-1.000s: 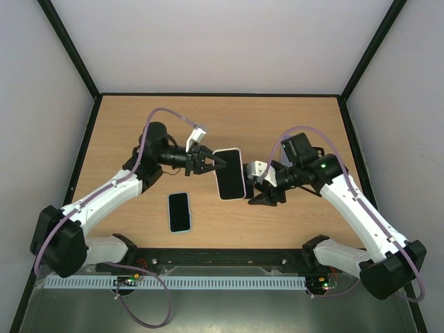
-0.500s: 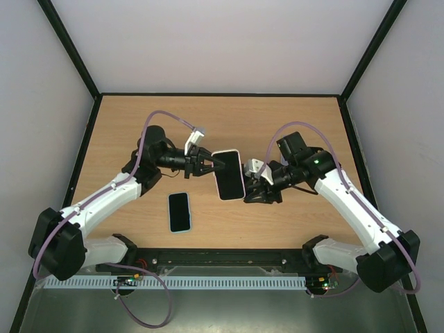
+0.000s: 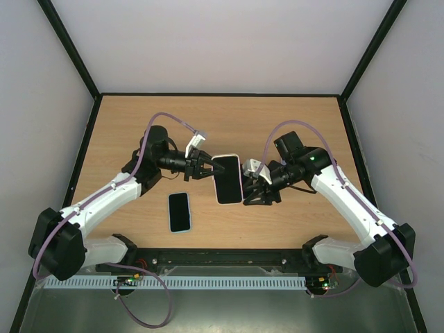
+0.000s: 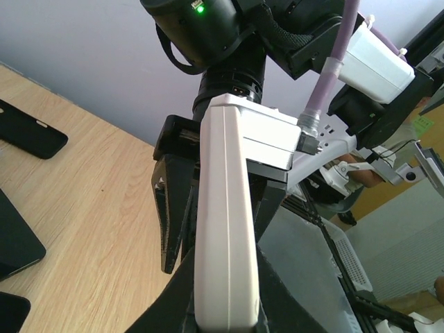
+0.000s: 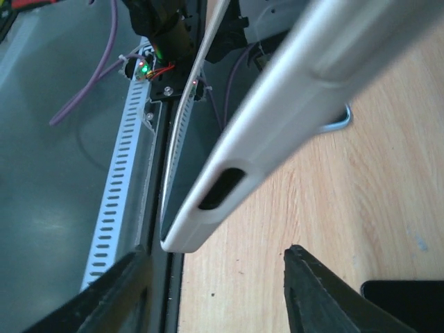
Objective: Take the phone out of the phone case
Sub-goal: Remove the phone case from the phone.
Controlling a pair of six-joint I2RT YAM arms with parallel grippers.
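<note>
The phone (image 3: 227,179) shows its dark screen, seated in a white phone case (image 3: 238,161), and hangs above the table's middle. My left gripper (image 3: 206,166) is shut on the case's left end. In the left wrist view the case's white edge (image 4: 222,222) runs up from between my left gripper's (image 4: 225,309) jaws. My right gripper (image 3: 248,186) is open, right beside the case's right long edge. In the right wrist view the case's corner with a slot hole (image 5: 222,187) lies just ahead of my right gripper (image 5: 218,257), touching neither finger.
A second dark phone with a pale rim (image 3: 179,211) lies flat on the wooden table (image 3: 291,132), near the front left. The black rail (image 3: 222,260) between the arm bases runs along the near edge. Black-framed walls enclose the table.
My right gripper has moved left, up to the case's edge, and its jaws have narrowed. The left gripper and the cased phone have barely moved.
</note>
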